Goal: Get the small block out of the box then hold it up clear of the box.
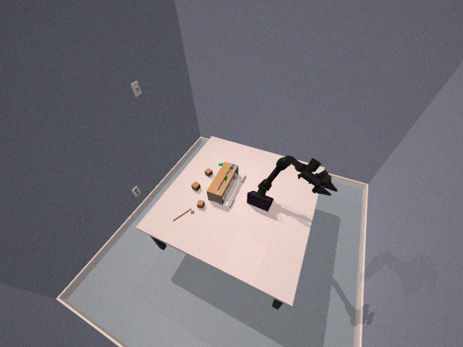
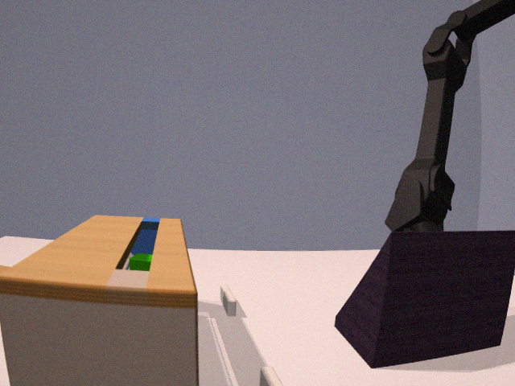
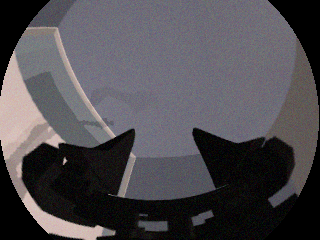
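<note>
Black tool (image 3: pixel 163 139) wide open, empty

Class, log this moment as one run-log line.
gripper: open, empty, away from box | green block: on shelf inside box | stick: untouched

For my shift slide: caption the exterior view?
Green block on the shelf inside the slotted wooden-topped box, arm base alongside.

The walls (image 1: pixel 283 74) are blue-grey and meet in a corner behind a big white table (image 1: pixel 239 238) with dark legs (image 1: pixel 159 243). The floor (image 1: pixel 149 298) is pale blue with a white rim (image 1: pixel 93 257). Two small white plates (image 1: pixel 136 88) sit on the left wall. Soft shadows fall right.
</note>
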You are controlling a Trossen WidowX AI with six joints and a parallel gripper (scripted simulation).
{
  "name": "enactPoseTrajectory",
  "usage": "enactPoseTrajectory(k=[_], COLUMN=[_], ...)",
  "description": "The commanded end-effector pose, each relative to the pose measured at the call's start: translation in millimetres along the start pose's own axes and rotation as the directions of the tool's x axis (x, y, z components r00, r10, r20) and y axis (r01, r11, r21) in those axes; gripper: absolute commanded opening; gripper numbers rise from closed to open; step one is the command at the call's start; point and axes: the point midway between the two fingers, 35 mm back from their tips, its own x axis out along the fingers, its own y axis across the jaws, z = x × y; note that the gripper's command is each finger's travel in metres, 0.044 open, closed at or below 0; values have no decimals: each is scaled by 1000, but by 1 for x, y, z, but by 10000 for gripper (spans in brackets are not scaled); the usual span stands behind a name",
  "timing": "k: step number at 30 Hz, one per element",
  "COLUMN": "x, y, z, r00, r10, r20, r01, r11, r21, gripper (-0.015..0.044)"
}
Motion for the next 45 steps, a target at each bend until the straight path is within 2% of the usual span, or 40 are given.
enactPoseTrajectory(k=[1, 5, 10, 16, 21, 25, 28, 32, 37, 41, 45], x=[-1, -34, -86, -159, -207, -265, -305, -363, -431, -480, -523], y=[-1, -18, -31, -28, -19, 1, 20, 55, 109, 158, 210], z=[-2, -51, -113, -181, -219, -257, -278, -302, -319, -322, -316], r00=[1000, 986, 930, 829, 740, 625, 543, 425, 290, 201, 135], r10=[-4, -74, -136, -170, -151, -96, -40, 67, 233, 380, 527], r20=[-7, -149, -343, -533, -656, -774, -839, -903, -928, -903, -839], r01=[4, 111, 310, 527, 667, 774, 802, 762, 581, 350, 78], r11=[1000, 960, 792, 555, 289, -46, -273, -564, -814, -889, -850], r21=[13, 257, 527, 644, 686, 631, 532, 317, -23, -296, -522], gripper=[400, 400, 400, 400, 400, 400, 400, 400, 400, 400, 400])
